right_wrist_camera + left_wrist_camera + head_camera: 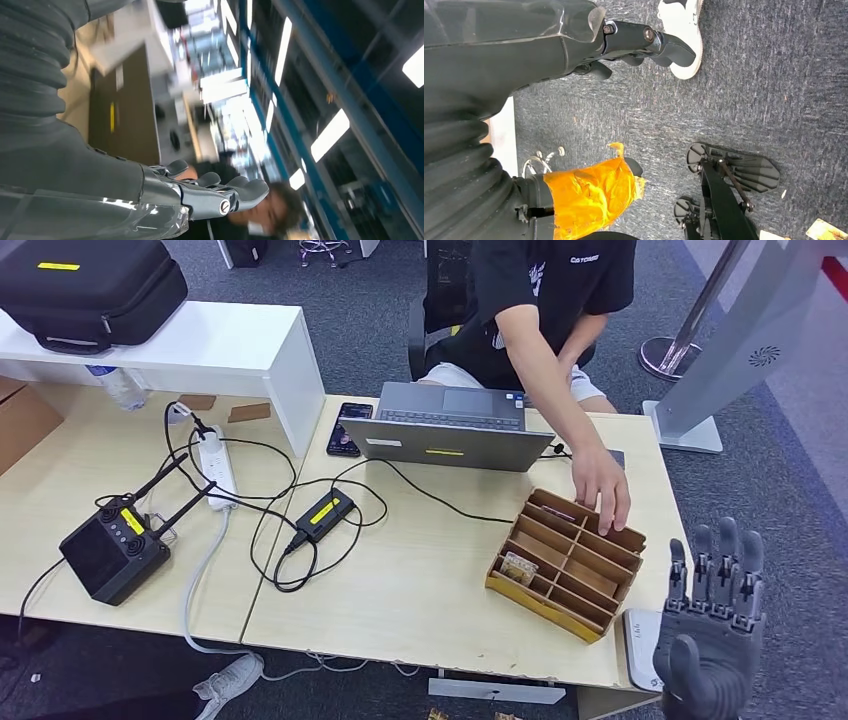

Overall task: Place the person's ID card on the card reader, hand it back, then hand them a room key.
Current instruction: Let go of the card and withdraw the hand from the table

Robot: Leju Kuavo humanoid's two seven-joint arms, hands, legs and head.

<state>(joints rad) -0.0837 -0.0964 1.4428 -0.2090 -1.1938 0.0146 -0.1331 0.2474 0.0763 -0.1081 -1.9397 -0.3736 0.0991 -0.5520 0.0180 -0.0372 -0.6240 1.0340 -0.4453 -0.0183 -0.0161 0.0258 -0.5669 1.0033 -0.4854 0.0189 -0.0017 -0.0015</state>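
While the person's hand touches the slotted cardboard organizer (angular), the right robot hand hovers empty.

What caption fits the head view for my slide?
Robot's open right hand raised beside the wooden compartment tray as a seated person's hand reaches into it.

No text reads clearly (small white print on the person's black shirt stays illegible).
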